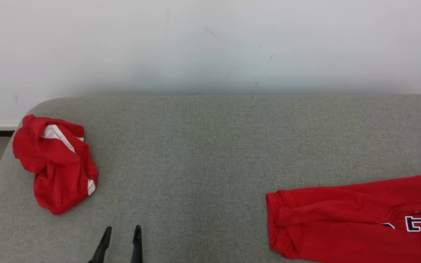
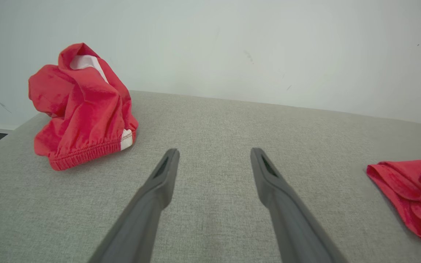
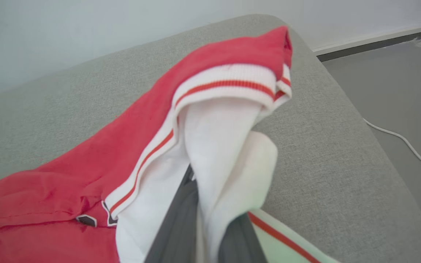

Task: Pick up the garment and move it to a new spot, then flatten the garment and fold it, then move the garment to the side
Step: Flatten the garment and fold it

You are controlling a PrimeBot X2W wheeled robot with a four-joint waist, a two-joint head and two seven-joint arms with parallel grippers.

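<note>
Red cloth lies on both sides, so confusion is a risk: the crumpled bundle point(image 1: 55, 164) at left is not my load. My left end effector point(image 1: 122, 228) hangs released above the grey surface point(image 1: 203, 146), touching nothing. At right the garment point(image 1: 342, 219) lies stretched out, with its white-trimmed edge clenched in my right end effector point(image 3: 196, 190). The pinch looks shallow, so a pull may slip it free or bunch the rest.

On the table point(image 1: 210, 146), the bunched garment point(image 1: 55, 164) lay ahead and to the left of the left pincer point(image 1: 121, 231), well apart from it. The spread garment point(image 1: 353, 219) lay far to its right, one edge caught in the right pincer point(image 3: 205, 204). The wall point(image 1: 210, 44) stood behind the table. The floor point(image 3: 397, 80), right of that pincer, carried a cable point(image 3: 404, 142).
</note>
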